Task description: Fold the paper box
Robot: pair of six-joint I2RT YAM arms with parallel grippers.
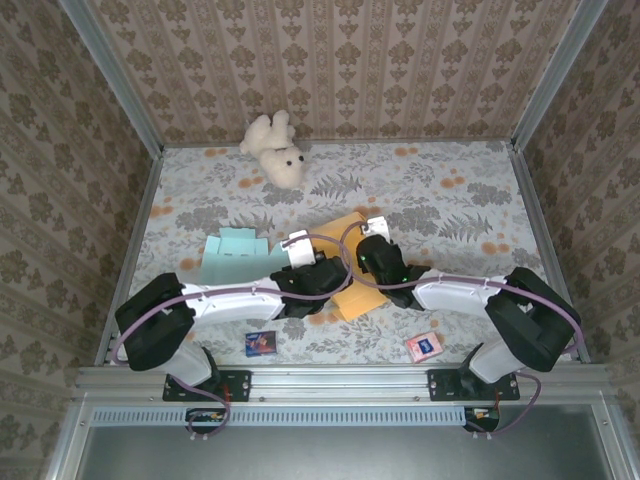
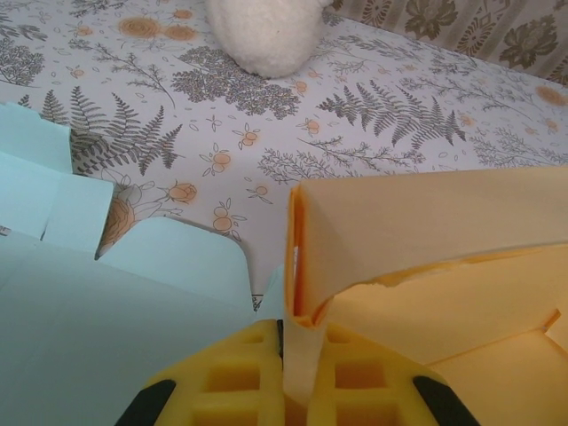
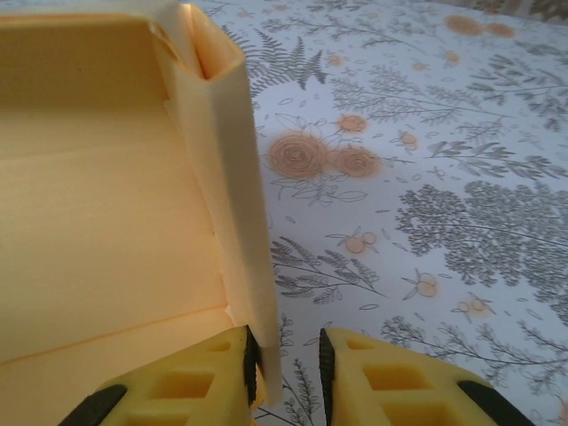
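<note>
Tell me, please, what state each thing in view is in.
orange paper box, partly folded, walls raised, held.
blue paper box, lying flat, unfolded.
teddy bear, lying down.
left gripper, shut on a wall of the orange paper box.
right gripper, open, fingers either side of another wall.

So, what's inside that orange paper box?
Bare walls and floor, nothing else visible inside the orange box. From above, the left arm and right arm cover most of it.
</note>
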